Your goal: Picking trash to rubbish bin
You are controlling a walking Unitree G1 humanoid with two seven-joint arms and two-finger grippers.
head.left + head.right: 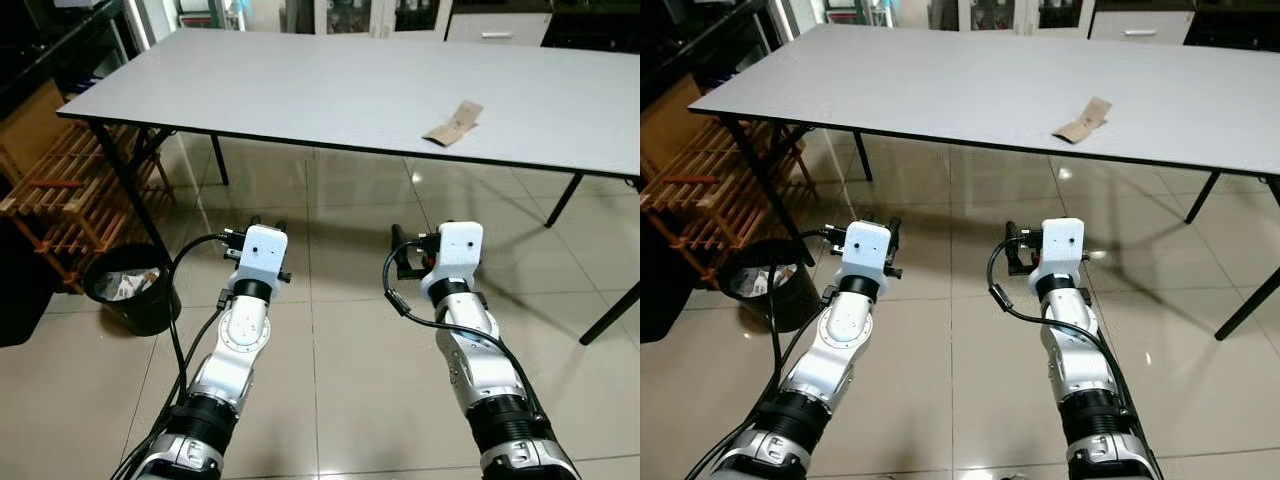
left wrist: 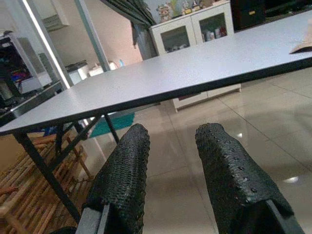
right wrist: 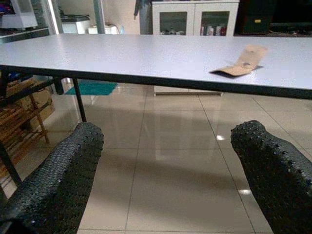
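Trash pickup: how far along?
Done: the black round rubbish bin on the floor already holds crumpled trash. In hand: nothing; left gripper and right gripper are open, above table height. Left: the flat brown cardboard scrap lies on the grey table.

You see one desk; one brown paper scrap on it; one black bin; one wooden rack; two arms.

Even indoor light, sharp head views

Small bright glare spots sit on the glossy floor tiles; the table casts a soft shadow beneath it. Wrist views are a little soft, with close black fingers slightly blurred.
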